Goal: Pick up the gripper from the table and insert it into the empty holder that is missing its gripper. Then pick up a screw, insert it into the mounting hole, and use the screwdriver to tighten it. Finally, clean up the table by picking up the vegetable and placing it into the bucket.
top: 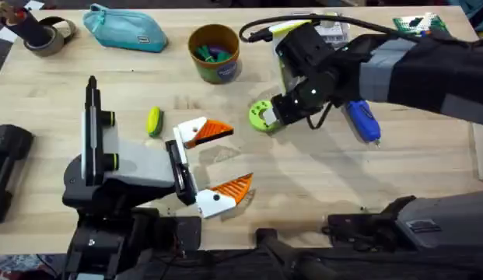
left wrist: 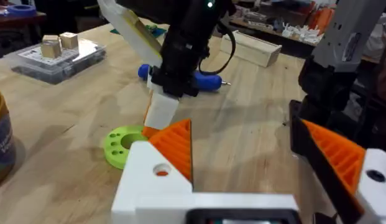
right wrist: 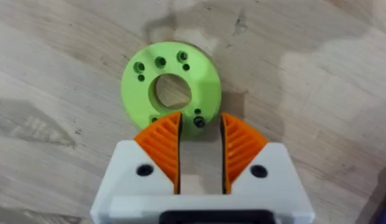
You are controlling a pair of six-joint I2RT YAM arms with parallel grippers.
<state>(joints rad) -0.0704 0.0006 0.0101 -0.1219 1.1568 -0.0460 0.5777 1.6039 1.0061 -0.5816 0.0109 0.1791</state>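
Overhead, yellow-green vegetable [top: 153, 121], blue screwdriver [top: 363, 120]

On the table [top: 319, 187], my right gripper [right wrist: 201, 134] hangs over the disc's [top: 262, 115] edge. The screwdriver [top: 363, 120] lies right of it, the bucket [top: 214, 53] behind, the vegetable [top: 153, 121] to the left.

The right gripper [top: 274, 117] is covered by its own black wrist in the overhead view, so its fingers are hidden there; the lime-green disc [top: 261, 116] is half covered by it; the screwdriver [left wrist: 199, 79] is partly hidden behind the arm in the left wrist view; what lies inside the bucket [top: 215, 53] is too small to tell.
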